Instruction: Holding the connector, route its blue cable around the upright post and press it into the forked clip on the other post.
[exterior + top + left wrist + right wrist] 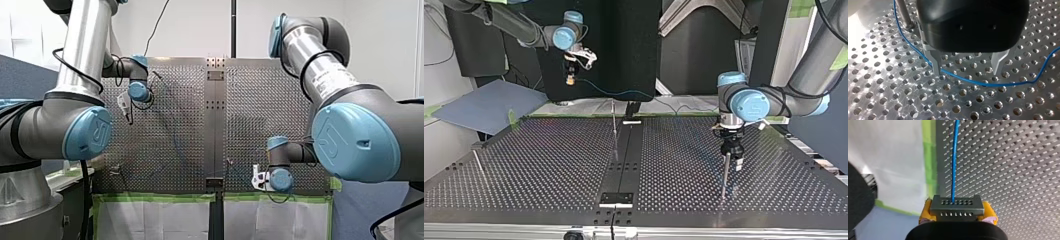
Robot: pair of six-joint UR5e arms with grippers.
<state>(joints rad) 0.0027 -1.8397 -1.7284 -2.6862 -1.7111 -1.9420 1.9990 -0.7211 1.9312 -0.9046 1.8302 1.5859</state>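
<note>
Holding the connector (957,205) is done: my right tool (958,216) is clenched on it between yellow pads (926,213), raised clear of the worktop (885,100), and the blue cable (955,157) runs straight ahead from it. Further along, the cable lies slack on the worktop under my left tool (966,71). That tool's metal fingers (936,63) stand released, with the cable crossing beneath the gap between them and nothing gripped. A post (903,15) stands just beside that tool, and the cable curves past its foot. Whether the cable goes round it I cannot tell, so I judge the routing at most begun. Pressing into the forked clip looks undone: no view shows the cable seated, and which post bears the fork is too small to tell. A second post (615,131) stands between the tools, and a third post (478,165) out beyond the right tool. The post close by the left fingers and the slack loop seem the likeliest snags.
</note>
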